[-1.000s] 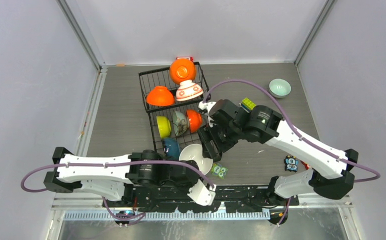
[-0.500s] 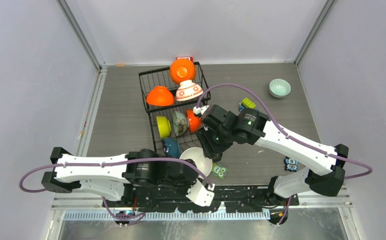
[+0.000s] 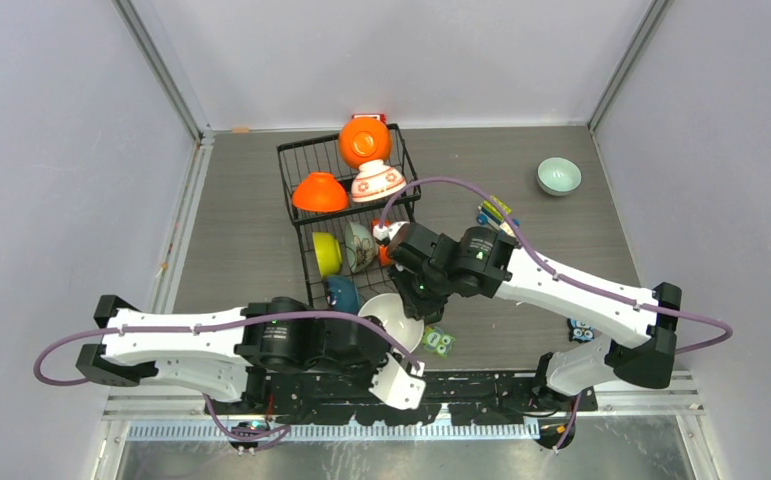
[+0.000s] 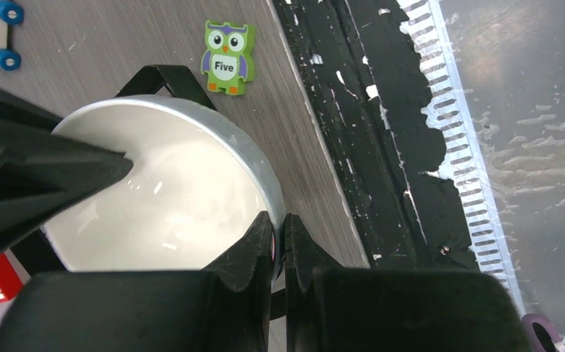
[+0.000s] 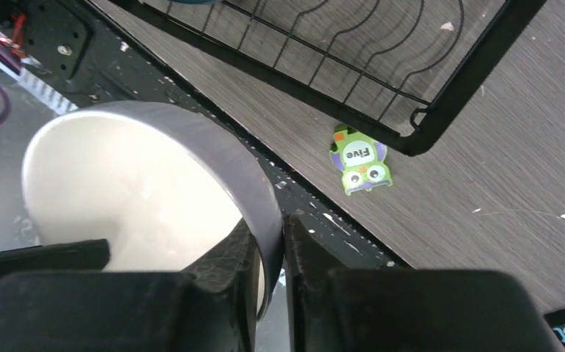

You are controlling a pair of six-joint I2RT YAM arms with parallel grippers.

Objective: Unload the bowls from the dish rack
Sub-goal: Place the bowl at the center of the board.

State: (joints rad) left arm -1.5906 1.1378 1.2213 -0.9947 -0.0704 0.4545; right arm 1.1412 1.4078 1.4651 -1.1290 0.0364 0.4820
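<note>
You had the left gripper (image 4: 279, 236) and right gripper (image 5: 272, 246) both clamped on the white bowl (image 3: 391, 312); beyond them, most bowls (image 3: 320, 192) sat in the dish rack (image 3: 295, 150).

white bowl (image 3: 389, 320) | black dish rack (image 5: 474, 73) | green owl block (image 4: 226, 57)
</note>
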